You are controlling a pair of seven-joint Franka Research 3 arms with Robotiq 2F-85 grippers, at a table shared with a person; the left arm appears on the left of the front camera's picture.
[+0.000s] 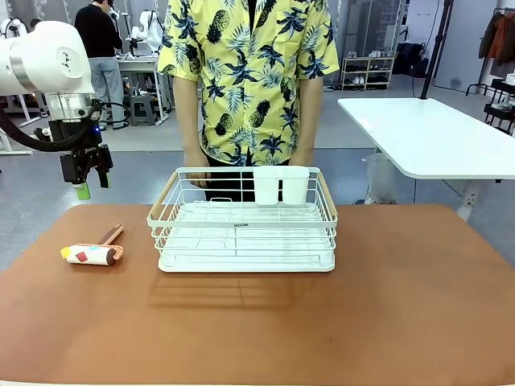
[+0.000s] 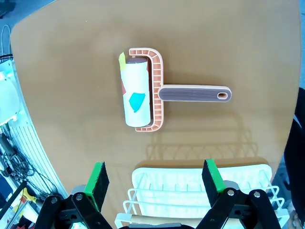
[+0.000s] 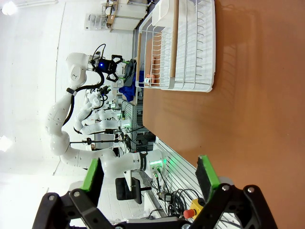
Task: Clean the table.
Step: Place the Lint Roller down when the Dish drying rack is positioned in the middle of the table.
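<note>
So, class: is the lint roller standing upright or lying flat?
Lying flat: the lint roller rests on its side on the table, handle flat along the surface.

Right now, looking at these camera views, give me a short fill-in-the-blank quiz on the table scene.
1. The lint roller lies on the table to the robot's ____ of the white dish rack.
2. The left gripper hangs above the table with its jaws ____.
3. The pads on the right gripper are coloured ____.

Missing words: left; open; green
</note>
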